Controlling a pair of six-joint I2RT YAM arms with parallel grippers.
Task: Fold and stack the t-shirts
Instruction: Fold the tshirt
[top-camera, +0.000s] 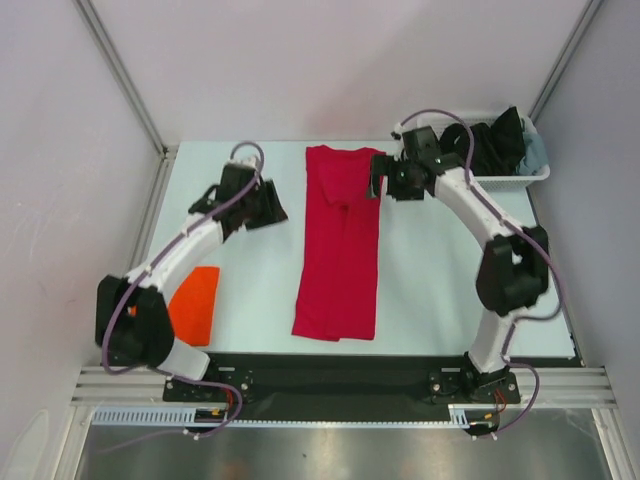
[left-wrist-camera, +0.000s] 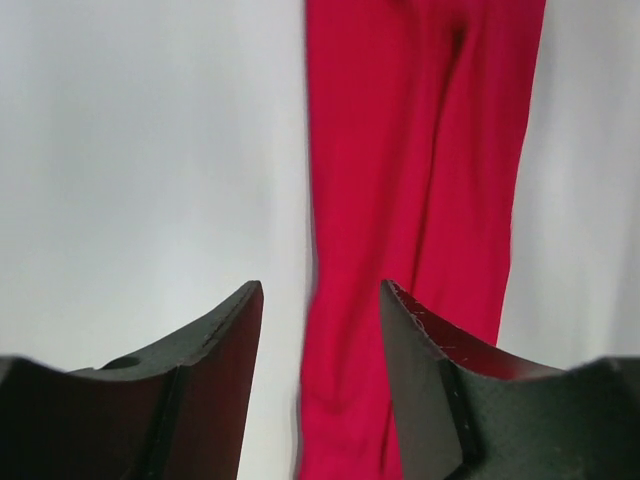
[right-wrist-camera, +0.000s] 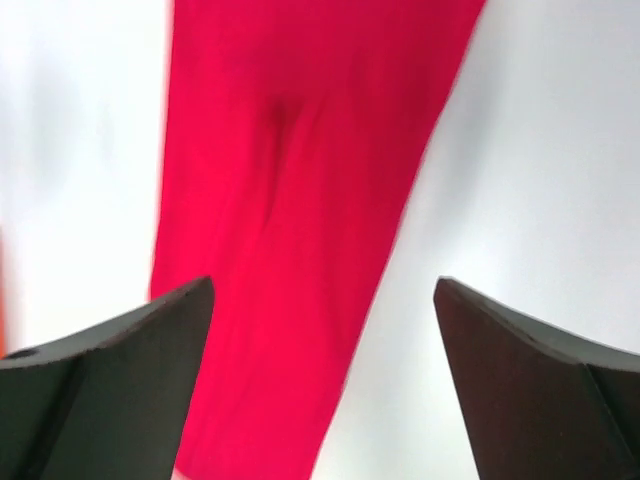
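Note:
The crimson red t-shirt (top-camera: 338, 245) lies on the table as a long narrow strip running from the far side toward the arms. It runs from top to bottom through the middle of the left wrist view (left-wrist-camera: 420, 170) and of the right wrist view (right-wrist-camera: 290, 180). The bright orange t-shirt (top-camera: 195, 304) lies as a small folded piece at the near left, beside the left arm's base. My left gripper (top-camera: 274, 208) (left-wrist-camera: 320, 288) hovers open just left of the strip's far half, holding nothing. My right gripper (top-camera: 378, 180) (right-wrist-camera: 322, 282) stands wide open at the strip's far right edge, also holding nothing.
A white lattice basket (top-camera: 518, 176) with dark clothes in it stands at the back right corner, close behind the right arm's wrist. A black rail (top-camera: 340, 365) runs along the table's near edge between the arm bases.

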